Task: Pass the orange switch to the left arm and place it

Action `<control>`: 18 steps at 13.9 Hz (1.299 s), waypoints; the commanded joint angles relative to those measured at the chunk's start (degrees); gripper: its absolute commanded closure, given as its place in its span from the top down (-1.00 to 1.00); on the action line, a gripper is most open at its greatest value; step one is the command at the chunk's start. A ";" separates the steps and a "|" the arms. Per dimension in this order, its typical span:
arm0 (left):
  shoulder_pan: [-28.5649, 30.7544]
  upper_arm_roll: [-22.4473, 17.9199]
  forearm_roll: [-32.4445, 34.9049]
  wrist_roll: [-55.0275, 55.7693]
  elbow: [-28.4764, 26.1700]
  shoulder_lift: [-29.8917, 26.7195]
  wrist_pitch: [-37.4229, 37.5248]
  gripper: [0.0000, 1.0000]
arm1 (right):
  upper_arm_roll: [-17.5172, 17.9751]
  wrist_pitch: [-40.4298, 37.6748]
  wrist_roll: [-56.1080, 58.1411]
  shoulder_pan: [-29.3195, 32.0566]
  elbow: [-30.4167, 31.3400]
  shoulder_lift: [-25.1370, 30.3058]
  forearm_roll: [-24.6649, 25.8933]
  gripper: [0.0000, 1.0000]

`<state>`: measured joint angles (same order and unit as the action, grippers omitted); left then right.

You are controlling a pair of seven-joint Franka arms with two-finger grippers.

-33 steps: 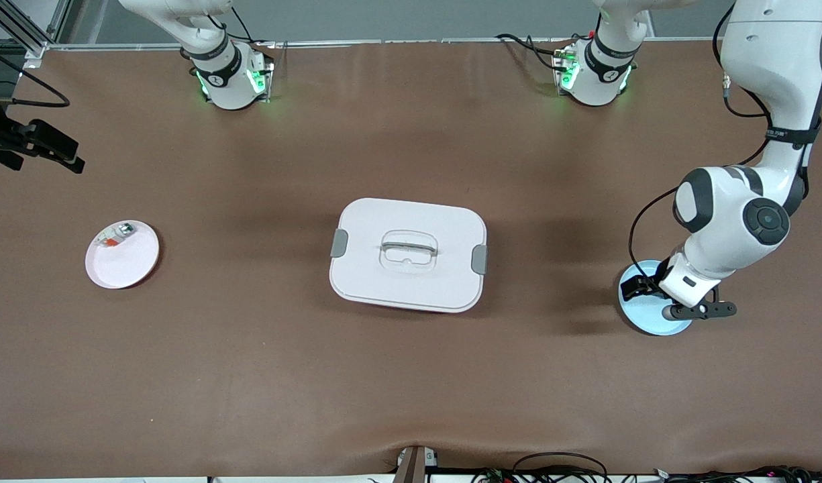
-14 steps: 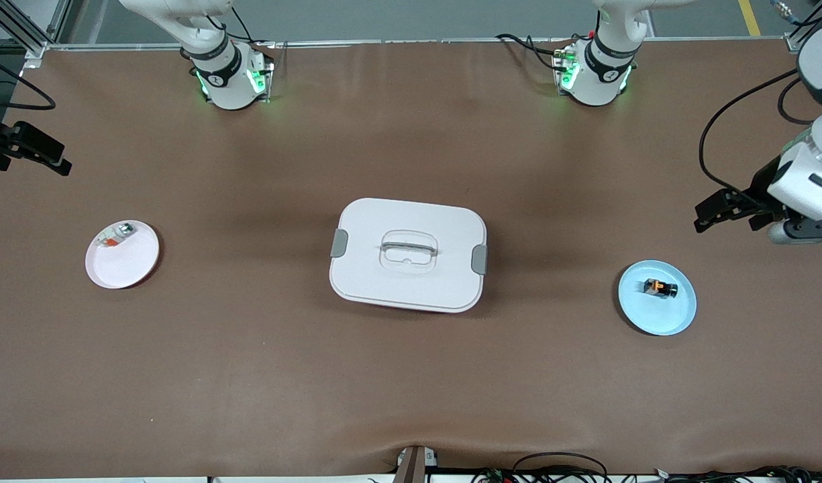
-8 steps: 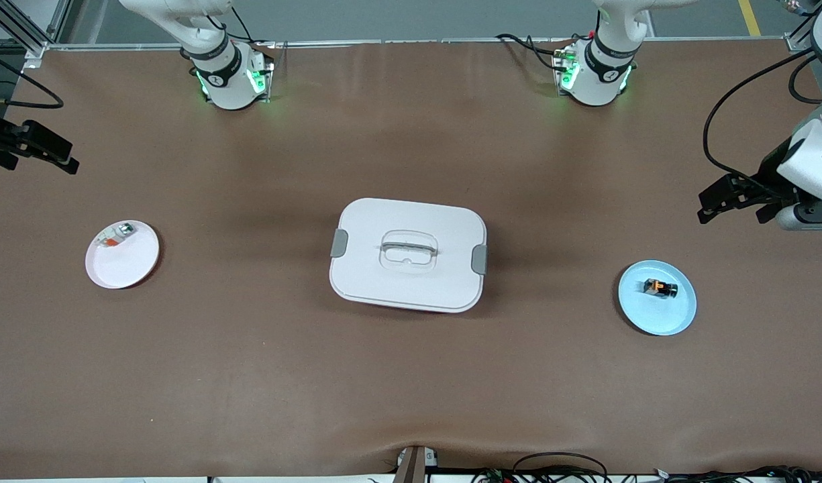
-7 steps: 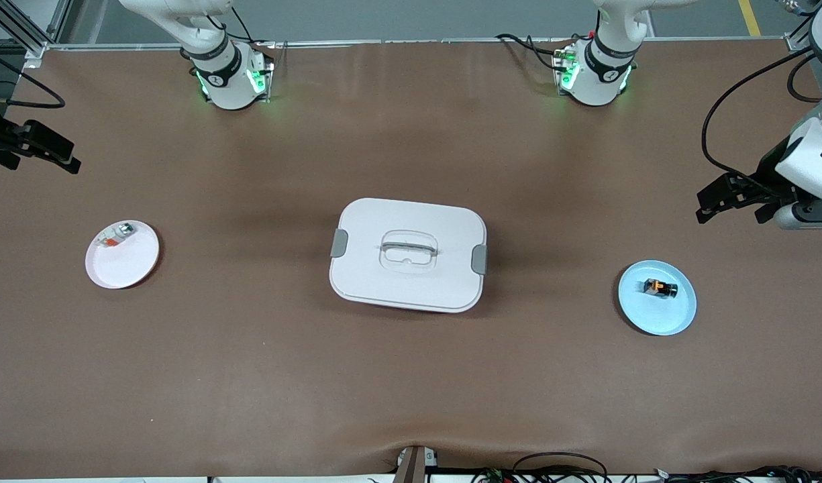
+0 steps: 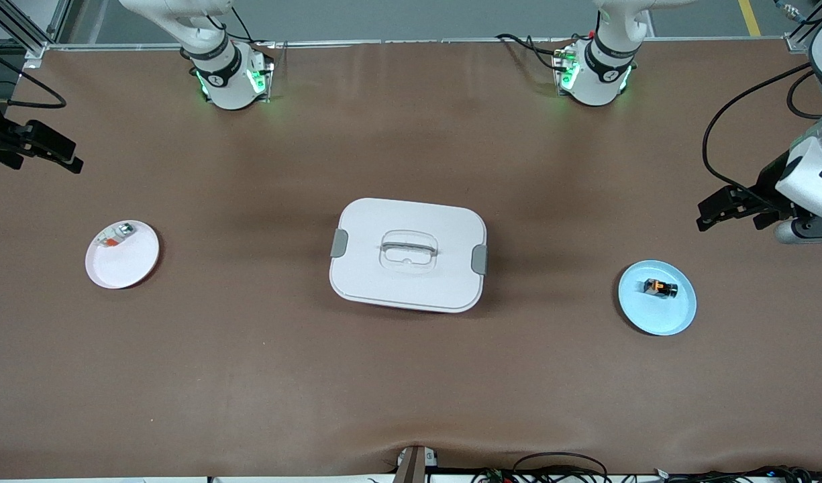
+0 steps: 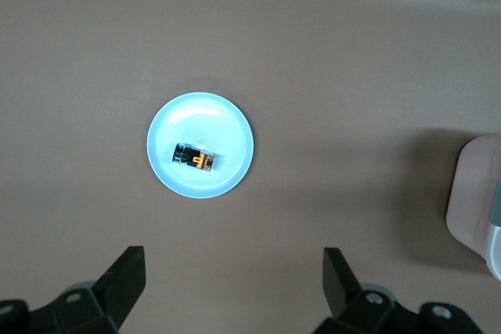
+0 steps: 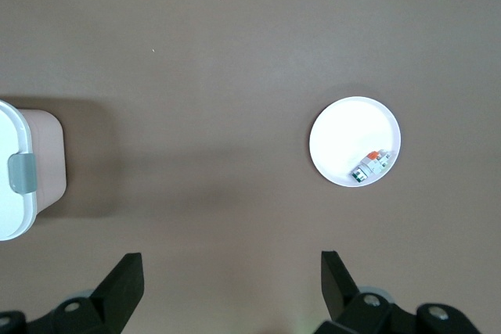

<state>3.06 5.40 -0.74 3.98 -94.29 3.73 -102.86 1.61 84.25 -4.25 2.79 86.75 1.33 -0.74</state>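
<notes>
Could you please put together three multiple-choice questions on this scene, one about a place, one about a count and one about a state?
1. Where does the orange switch lie?
A. on the blue plate
B. on the box
C. on the pink plate

2. How many round plates stand on the table?
A. one
B. two
C. three

3. How do the fingers of the left gripper stand?
A. shut on the switch
B. shut on nothing
C. open, holding nothing

Answers:
1 A: the left wrist view shows the switch resting inside the blue plate, toward the left arm's end of the table.
2 B: one pink and one blue, with the box between them.
3 C: its two fingers stand wide apart with only table between them; the right gripper is open likewise.
</notes>
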 commanded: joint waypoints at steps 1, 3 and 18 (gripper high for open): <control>-0.51 0.49 1.09 1.64 1.57 -0.30 1.08 1.00 | 0.06 0.47 -0.85 0.46 2.37 2.18 -0.84 1.00; -1.21 0.14 1.18 1.73 1.57 -0.56 1.17 1.00 | -0.12 0.56 -0.85 0.55 3.16 2.71 -0.93 1.00; -1.58 -1.11 0.83 1.90 0.78 -1.35 0.74 1.00 | -0.21 1.79 -0.50 0.99 5.36 4.03 -1.20 1.00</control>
<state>-0.97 1.52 -0.73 5.97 -93.17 3.17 -102.61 1.11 85.27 -4.85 3.04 90.71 3.90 -1.06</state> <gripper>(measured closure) 0.000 0.000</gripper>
